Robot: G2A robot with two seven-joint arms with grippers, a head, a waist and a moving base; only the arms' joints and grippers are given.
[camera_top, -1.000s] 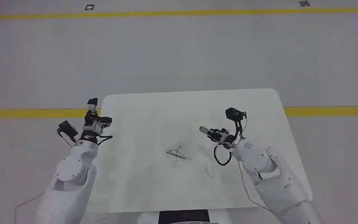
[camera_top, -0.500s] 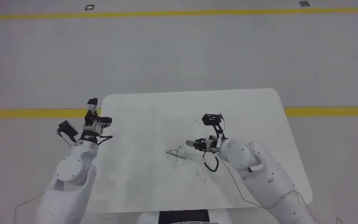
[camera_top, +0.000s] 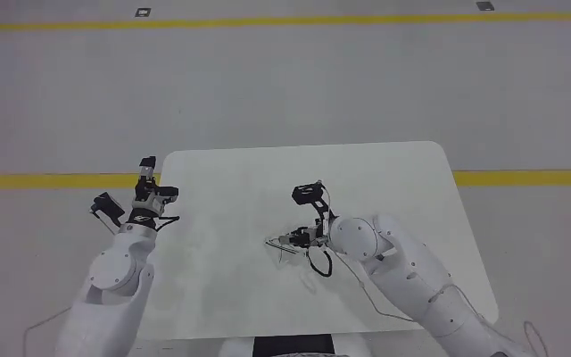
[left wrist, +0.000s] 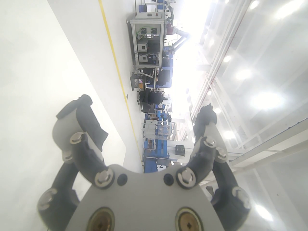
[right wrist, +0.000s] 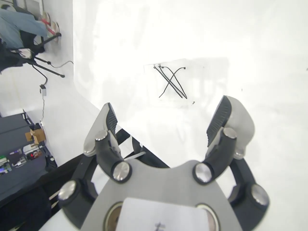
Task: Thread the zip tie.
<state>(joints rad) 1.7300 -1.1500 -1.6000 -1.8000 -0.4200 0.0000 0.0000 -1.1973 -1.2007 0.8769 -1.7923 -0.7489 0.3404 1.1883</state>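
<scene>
Black zip ties (right wrist: pixel 171 81) lay crossed just below the centre of the top view, on the white table (camera_top: pixel 232 187). The right gripper (right wrist: pixel 167 108) hung just to their right, fingers spread and holding nothing. The left gripper (left wrist: pixel 144 105), also spread wide, sat at the table's left edge, well apart.

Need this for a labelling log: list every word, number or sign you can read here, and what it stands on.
The sticker on the right hand: one dark mark, cut off by the picture's edge, unreadable.
The floor markers: too small to read.
Nothing else is legible, so no text can be quoted.
</scene>
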